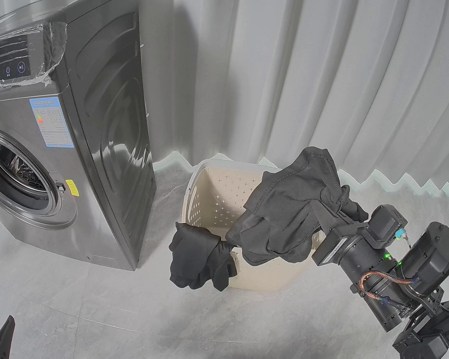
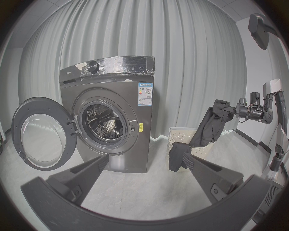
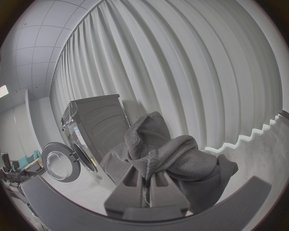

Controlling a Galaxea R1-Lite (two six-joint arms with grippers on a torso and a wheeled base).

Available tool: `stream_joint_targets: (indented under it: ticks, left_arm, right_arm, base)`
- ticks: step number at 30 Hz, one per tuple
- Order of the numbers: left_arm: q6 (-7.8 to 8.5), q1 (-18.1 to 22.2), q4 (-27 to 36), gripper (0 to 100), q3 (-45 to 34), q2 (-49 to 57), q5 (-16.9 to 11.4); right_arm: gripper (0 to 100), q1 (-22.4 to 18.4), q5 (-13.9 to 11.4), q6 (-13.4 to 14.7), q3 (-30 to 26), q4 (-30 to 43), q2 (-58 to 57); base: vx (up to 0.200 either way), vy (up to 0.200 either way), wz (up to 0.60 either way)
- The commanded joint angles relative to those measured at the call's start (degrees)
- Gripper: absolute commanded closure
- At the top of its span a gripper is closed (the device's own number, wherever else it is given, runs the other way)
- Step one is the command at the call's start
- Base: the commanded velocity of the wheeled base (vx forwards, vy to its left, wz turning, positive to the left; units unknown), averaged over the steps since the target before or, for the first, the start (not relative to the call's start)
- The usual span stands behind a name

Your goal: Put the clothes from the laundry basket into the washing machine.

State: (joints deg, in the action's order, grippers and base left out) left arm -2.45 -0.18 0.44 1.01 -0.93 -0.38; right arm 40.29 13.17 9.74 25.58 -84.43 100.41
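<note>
Your right claw [image 3: 146, 180] is clamped tight on the dark garment [image 1: 285, 212], held above the laundry basket [image 1: 218, 187]. Looks like the transfer step. Next, swing toward 9 o'clock into the open washing machine [image 1: 96, 117]. Your left claw [image 2: 145, 156] is spread wide, empty, at 7 o'clock.

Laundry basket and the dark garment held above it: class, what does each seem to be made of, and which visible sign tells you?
Laundry basket: probably moulded plastic, cream, matt; stiff walls pierced with small holes. Dark garment: soft knit fabric, possibly fleece, matt; it drapes in folds and looks fuzzy where the right pincer grips it.
</note>
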Motion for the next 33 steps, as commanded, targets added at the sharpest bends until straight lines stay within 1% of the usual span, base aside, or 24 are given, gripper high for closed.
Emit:
stream_joint_targets:
  ticks: [1, 13, 33]
  left_arm:
    - [-0.01, 0.0, 0.0, 0, -0.8, 0.9, 0.0]
    - [-0.1, 0.0, 0.0, 0, -0.8, 0.9, 0.0]
    - [-0.27, 0.0, 0.0, 0, -0.8, 0.9, 0.3]
  right_arm:
    - [100, 0.0, 0.0, 0.0, -0.1, 0.1, -0.6]
    - [100, 0.2, 0.1, 0.2, -0.9, -0.2, -0.3]
    - [100, 0.5, 0.1, 0.3, -1.4, -0.3, -0.1]
  base:
    - [-0.2, 0.0, 0.0]
    - [0.0, 0.0, 0.0]
    - [0.0, 0.2, 0.0]
